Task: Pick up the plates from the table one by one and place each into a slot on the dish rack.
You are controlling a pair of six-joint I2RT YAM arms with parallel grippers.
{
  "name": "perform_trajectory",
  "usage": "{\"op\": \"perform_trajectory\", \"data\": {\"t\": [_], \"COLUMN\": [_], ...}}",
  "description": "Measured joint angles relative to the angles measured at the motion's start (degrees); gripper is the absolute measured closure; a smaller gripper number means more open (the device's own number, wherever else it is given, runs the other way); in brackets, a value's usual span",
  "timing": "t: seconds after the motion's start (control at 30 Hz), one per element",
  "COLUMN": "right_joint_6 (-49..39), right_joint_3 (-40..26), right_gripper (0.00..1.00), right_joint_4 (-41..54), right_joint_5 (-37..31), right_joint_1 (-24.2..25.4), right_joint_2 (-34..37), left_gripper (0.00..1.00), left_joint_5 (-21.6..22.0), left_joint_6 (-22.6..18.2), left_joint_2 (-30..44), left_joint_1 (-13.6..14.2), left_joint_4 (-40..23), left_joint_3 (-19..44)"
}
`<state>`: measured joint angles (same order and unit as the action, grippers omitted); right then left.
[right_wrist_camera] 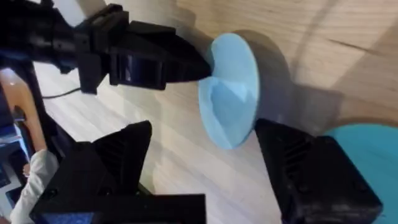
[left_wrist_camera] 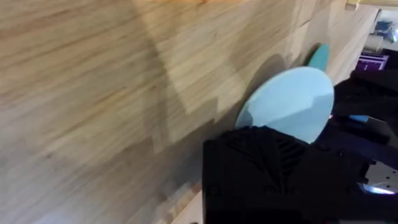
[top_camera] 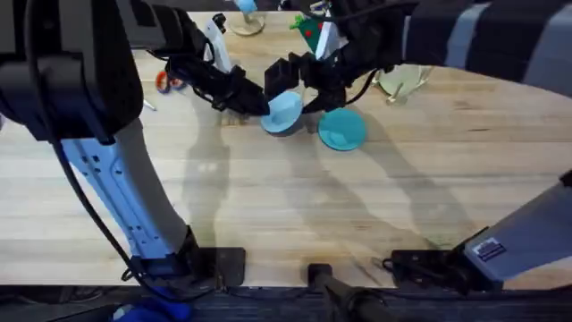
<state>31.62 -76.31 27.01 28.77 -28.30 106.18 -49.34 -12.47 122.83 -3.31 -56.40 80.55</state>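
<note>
Two hands meet at the table's (top_camera: 268, 206) twelve o'clock — my left hand (top_camera: 255, 101) clamps the pale-blue plate (top_camera: 284, 111) upright, right hand (top_camera: 308, 85) spread around it; next, passing it to the right hand.

Both arms black, bulky joint housings, thin black cables looping alongside. Left arm (top_camera: 116, 192) has pale blue-white link with row of holes. Right arm (top_camera: 514, 246) shows grey link bearing small dark label. Fingers (right_wrist_camera: 155, 62) black, ribbed, wedge-shaped.

Matt, smooth pale-blue plate (right_wrist_camera: 231, 93) over a grained, light wooden table (top_camera: 268, 197).
</note>
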Motion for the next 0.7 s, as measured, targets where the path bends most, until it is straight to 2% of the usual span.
{"op": "perform_trajectory", "data": {"t": [0.23,0.7], "right_joint_6": [1.9,4.0], "right_joint_3": [0.0,0.0], "right_gripper": [0.021,0.313], "right_joint_4": [-2.3,-2.2], "right_joint_5": [-1.0,-2.9], "right_joint_1": [-0.1,-0.2], "right_joint_2": [0.7,1.0], "left_gripper": [0.959,0.959], "left_joint_5": [0.0,0.0], "left_joint_6": [0.0,0.0], "left_joint_2": [0.0,0.0], "left_joint_1": [0.0,0.0], "left_joint_4": [0.0,0.0], "left_joint_3": [0.0,0.0]}}
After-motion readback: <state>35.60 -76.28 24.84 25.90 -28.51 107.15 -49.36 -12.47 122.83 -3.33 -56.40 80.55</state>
